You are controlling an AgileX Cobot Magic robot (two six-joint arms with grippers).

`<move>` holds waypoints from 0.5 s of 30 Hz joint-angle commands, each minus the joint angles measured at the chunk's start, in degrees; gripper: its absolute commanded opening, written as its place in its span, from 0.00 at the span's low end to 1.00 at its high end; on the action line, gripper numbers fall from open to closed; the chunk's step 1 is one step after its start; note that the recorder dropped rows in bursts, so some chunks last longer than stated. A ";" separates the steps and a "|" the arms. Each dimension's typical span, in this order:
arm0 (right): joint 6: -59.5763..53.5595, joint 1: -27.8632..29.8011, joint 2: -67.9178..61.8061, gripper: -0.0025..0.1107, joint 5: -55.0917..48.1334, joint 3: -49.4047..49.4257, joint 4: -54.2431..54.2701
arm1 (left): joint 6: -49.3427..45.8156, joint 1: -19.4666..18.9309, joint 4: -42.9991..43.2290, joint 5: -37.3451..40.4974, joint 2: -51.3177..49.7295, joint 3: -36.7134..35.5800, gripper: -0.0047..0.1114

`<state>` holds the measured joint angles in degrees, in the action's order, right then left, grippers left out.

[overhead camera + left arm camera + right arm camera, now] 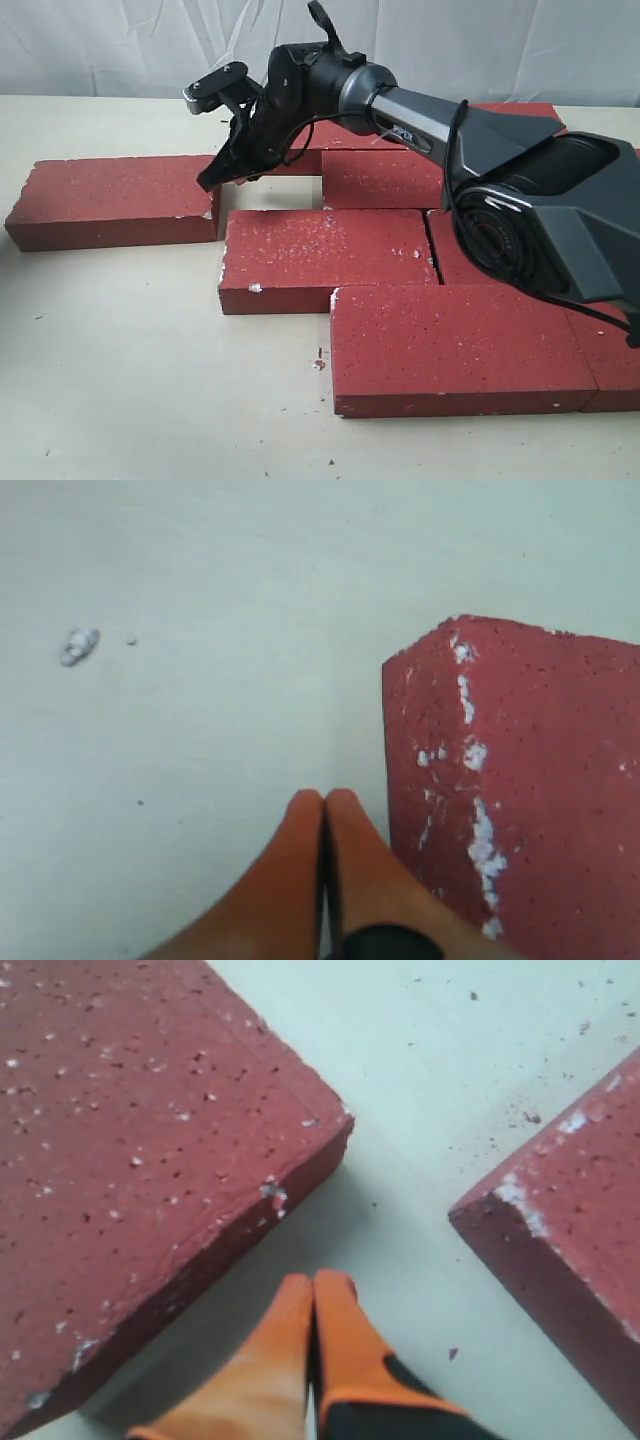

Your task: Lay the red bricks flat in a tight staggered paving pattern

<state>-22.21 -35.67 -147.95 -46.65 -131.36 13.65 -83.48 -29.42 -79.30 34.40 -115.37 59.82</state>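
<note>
Several red bricks lie flat on the pale table. One red brick (115,198) lies apart at the left, a middle brick (325,255) sits right of it, and a front brick (460,345) is nearest. More bricks (385,178) fill the back and right, partly hidden by the arm. My right gripper (210,180) is shut and empty, its tips down by the left brick's right end. In the right wrist view the shut fingertips (315,1282) point into the gap between two bricks (130,1160) (570,1220). My left gripper (324,796) is shut and empty, beside a chipped brick corner (520,780).
The right arm's dark body (540,215) covers the right side of the brick group. A white chip (78,646) lies on the bare table. Open table (130,360) stretches in front and to the left of the bricks. A white cloth backdrop (120,45) hangs behind.
</note>
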 commanded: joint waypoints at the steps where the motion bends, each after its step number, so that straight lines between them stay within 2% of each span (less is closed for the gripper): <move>1: 0.01 0.19 -0.89 0.01 1.41 -0.36 1.29 | -2.83 2.93 -3.43 0.08 -1.58 0.32 0.04; 9: 0.01 0.19 -0.89 0.01 1.17 -0.36 3.62 | -5.40 7.35 -4.95 0.15 -1.68 0.34 0.04; 15: -0.09 0.19 -0.89 0.01 1.58 -0.36 4.85 | -5.55 7.96 -5.51 1.53 -1.68 0.34 0.04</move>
<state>-22.21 -35.43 -149.05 -45.90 -131.36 16.81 -88.71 -22.17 -83.86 33.71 -116.93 59.90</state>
